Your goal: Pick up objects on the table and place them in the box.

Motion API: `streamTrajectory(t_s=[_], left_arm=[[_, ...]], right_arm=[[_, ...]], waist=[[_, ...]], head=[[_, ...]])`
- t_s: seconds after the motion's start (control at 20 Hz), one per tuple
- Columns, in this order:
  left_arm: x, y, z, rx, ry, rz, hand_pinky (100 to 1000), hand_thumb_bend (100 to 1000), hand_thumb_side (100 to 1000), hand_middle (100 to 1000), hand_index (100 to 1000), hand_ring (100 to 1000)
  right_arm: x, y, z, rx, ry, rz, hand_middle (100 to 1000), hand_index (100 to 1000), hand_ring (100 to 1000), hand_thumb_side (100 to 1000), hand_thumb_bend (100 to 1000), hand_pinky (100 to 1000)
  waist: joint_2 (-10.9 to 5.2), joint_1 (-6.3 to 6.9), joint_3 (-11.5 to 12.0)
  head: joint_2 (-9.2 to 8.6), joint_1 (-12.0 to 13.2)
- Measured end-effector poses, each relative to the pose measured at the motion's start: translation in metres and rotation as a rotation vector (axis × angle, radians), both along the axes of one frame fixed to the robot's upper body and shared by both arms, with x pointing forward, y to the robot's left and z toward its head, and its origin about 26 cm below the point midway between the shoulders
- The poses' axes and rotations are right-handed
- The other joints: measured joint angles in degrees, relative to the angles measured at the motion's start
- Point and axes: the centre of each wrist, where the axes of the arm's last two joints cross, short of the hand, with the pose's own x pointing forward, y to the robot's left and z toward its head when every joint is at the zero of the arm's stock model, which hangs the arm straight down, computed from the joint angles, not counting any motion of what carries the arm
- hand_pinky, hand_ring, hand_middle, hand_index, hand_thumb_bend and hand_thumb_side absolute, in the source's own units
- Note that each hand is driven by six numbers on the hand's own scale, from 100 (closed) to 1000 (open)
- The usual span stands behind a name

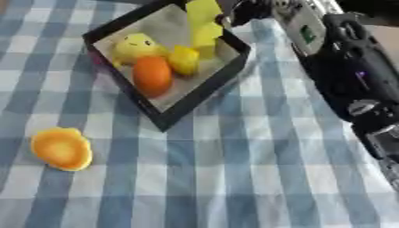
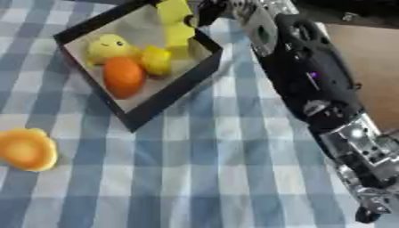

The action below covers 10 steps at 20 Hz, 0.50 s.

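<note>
R hand (image 2: 212, 12) beside a yellow block (image 1: 204, 26) over the far corner of the black box (image 1: 204, 89); whether it grips the block, and how, hard to make out. Inside box: yellow round toy w/ face (image 1: 134, 46), small yellow piece (image 1: 185, 60), orange oval (image 1: 152, 75). Orange-yellow bowl-like item (image 1: 62, 148) sits well apart on the blue-checked tablecloth (image 1: 234, 178), near left.

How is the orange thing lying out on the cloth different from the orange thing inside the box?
The orange thing on the cloth is flattish and round with a paler yellow rim; the orange thing in the box is a plain, smooth oval. The first lies alone on the checked tablecloth; the second sits among yellow toys inside the black box. Both are orange.
</note>
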Motion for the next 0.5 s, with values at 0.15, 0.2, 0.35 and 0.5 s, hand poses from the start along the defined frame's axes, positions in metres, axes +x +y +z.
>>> streamTrajectory(t_s=[0.15, 0.2, 0.35, 0.5], left_arm=[[0.000, 0.000, -0.001, 0.001, 0.003, 0.000, 757, 845, 573, 829, 866, 761], [0.000, 0.001, -0.002, 0.001, 0.006, 0.001, 757, 845, 573, 829, 866, 761], [-0.001, 0.001, -0.003, 0.001, 0.011, 0.003, 758, 842, 573, 829, 866, 761], [-0.002, 0.002, -0.005, 0.001, 0.017, 0.006, 758, 842, 572, 829, 866, 761]], right_arm=[[-0.013, -0.003, 0.012, 0.119, -0.083, -0.029, 722, 871, 783, 100, 460, 852], [-0.017, -0.005, 0.013, 0.139, -0.097, -0.032, 722, 871, 783, 100, 460, 852], [-0.028, -0.008, 0.015, 0.174, -0.113, -0.020, 696, 835, 769, 128, 423, 843], [-0.046, -0.018, 0.017, 0.217, -0.107, 0.022, 695, 831, 773, 320, 238, 844]], waist=[[-0.02, 0.00, -0.29], [-0.02, 0.00, -0.37], [-0.03, 0.01, -0.53], [-0.05, 0.01, -0.83]], head=[[0.01, 0.31], [0.02, 0.35], [0.05, 0.65], [0.15, 1.28]])
